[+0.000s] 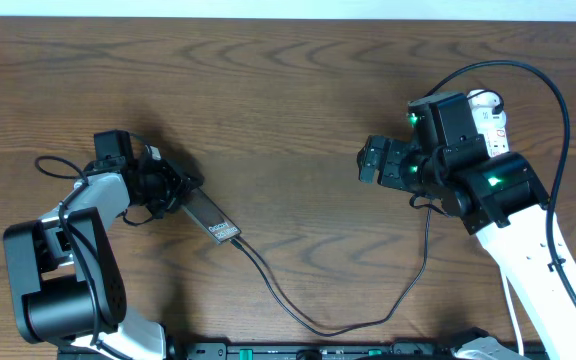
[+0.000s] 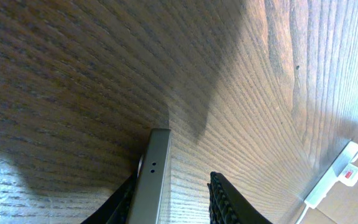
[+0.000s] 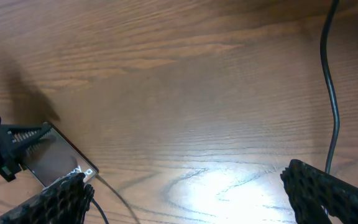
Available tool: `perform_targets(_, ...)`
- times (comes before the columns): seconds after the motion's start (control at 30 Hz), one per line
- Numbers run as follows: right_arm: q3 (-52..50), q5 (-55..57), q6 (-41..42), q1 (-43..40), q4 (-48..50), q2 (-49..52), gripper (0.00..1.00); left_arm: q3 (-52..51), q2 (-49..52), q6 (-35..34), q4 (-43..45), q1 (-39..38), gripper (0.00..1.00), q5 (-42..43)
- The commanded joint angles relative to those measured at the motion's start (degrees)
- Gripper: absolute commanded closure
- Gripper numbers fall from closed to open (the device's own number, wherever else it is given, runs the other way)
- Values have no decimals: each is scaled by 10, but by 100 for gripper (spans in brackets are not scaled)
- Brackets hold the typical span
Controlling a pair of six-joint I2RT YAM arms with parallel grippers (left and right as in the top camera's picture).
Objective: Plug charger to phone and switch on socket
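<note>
hovering with its fingers spread wide and holding nothing, the right hand [image 1: 365, 162] hangs over the surface [image 1: 288, 80], between the phone [image 1: 213, 222] and the socket [image 1: 488, 112]. the left hand [image 1: 178, 190] sits at the phone's far end with its jaws parted. in the left wrist view one finger lies along the phone's edge and the other stands apart from it, so that's no clamp.

the phone is tipped up on its long edge, on a diagonal at left-centre. the charger [image 1: 318, 322] meets its near end, loops down toward the front edge and climbs back toward the right arm. it looks plugged in, though how firmly it's seated is too small to tell.

so the step in hand, by my reading, is the switch. the socket lies at the far right, partly hidden under the right arm, with a red mark [image 2: 352, 174] near its rounded end. to do it well, that arm should pull back over the strip, bring its fingers together into one tip and press straight down. it should also stay off the charger so the plug isn't tugged.

containers: none in view.
</note>
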Motion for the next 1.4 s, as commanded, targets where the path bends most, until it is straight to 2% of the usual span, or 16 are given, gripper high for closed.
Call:
perform_targets(0.0, 4, 10, -7, -1, -1, -1, 1, -16, 24, 5, -19, 1, 67, -70)
perform_targets(0.1, 4, 10, -7, -1, -1, -1, 1, -16, 24, 5, -24, 1, 66, -70)
perform_targets(0.27, 4, 10, -9, -1, -1, -1, 1, -16, 24, 5, -30, 1, 55, -72)
perform_targets(0.57, 4, 10, -9, -1, -1, -1, 1, -16, 24, 5, -43, 1, 50, -81)
perform_targets(0.77, 4, 12, -9, -1, -1, -1, 1, -16, 24, 5, -54, 1, 33, -81)
perform_targets(1.37, 4, 12, -9, -1, -1, -1, 1, -16, 24, 6, -61, 1, 32, -81)
